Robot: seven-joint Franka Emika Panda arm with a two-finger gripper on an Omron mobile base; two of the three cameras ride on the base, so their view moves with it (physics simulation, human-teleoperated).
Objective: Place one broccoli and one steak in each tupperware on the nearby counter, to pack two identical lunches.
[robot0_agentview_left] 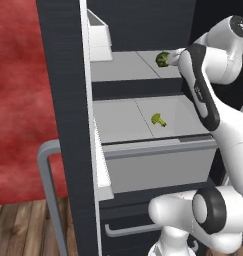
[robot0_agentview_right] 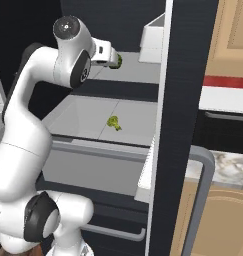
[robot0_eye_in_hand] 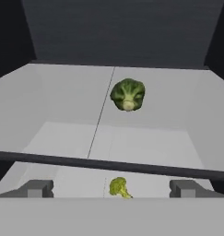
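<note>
Open pincer [robot0_eye_in_hand: 111, 189]; knobbly, perhaps round broccoli [robot0_eye_in_hand: 127, 94].

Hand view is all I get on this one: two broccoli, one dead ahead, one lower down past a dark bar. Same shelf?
Observer: No. The upper broccoli lies on the upper shelf; the lower broccoli lies on the lower shelf.
Operator: What is under that one?
Observer: A wide grey drawer, directly below the lower shelf.
Operator: How near is the pincer to its target?
Observer: In the right base view the open pincer sits right at the upper broccoli; I cannot tell whether they touch.
</note>
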